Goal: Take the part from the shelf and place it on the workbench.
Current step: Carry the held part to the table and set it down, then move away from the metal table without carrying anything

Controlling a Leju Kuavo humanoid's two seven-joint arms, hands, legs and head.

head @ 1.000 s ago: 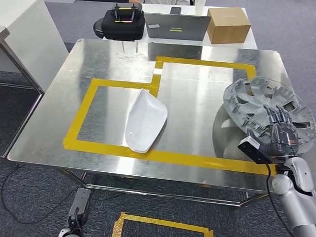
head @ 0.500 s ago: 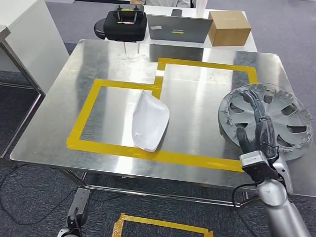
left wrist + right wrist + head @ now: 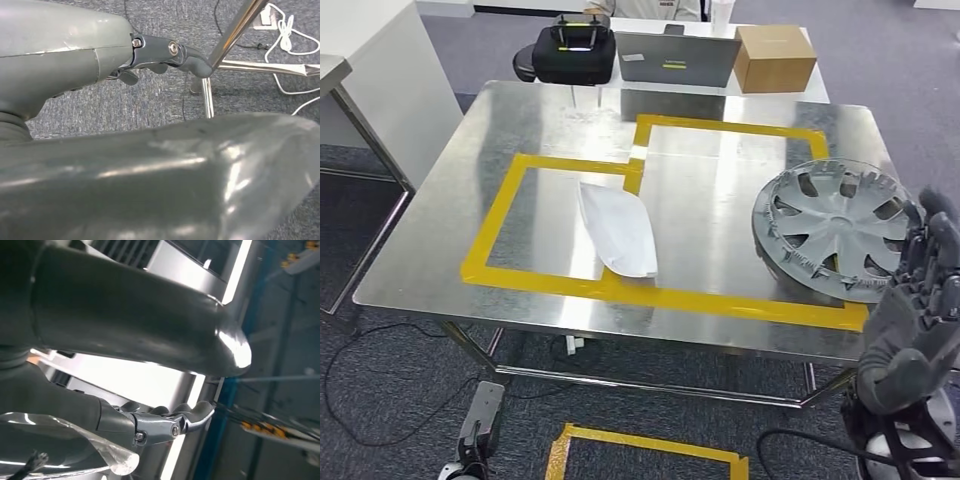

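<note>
Now: wheel cover down on the workbench, right hand just off it

Starting at the left, low by the floor: left hand, hanging beside the body under the near edge of the workbench, nothing in it. In the left wrist view, fingers stretched out loose over carpet and a table leg. Well apart from anything that matters here.

Next, on the steel top, inside the left rectangle of yellow tape: a white curved panel, lying alone, long axis running from far left to near right. Touched by neither hand.

Further right, toward the right edge of the top: the wheel cover, lying flat, face down, its near rim over the front strip of tape. Round, so no long axis to line up with. Looks set down and at rest, so the placing judged as done or nearly so.

At the far right, near corner: right hand, raised off the table's front edge, palm toward the camera, fingers loosely bent, holding nothing. Wheel cover ahead of it and a little to its left, rim just beside the fingertips, apparently not touching. By far the nearer hand; any nudge or regrasp falls to it, reaching forward and leftward.
</note>
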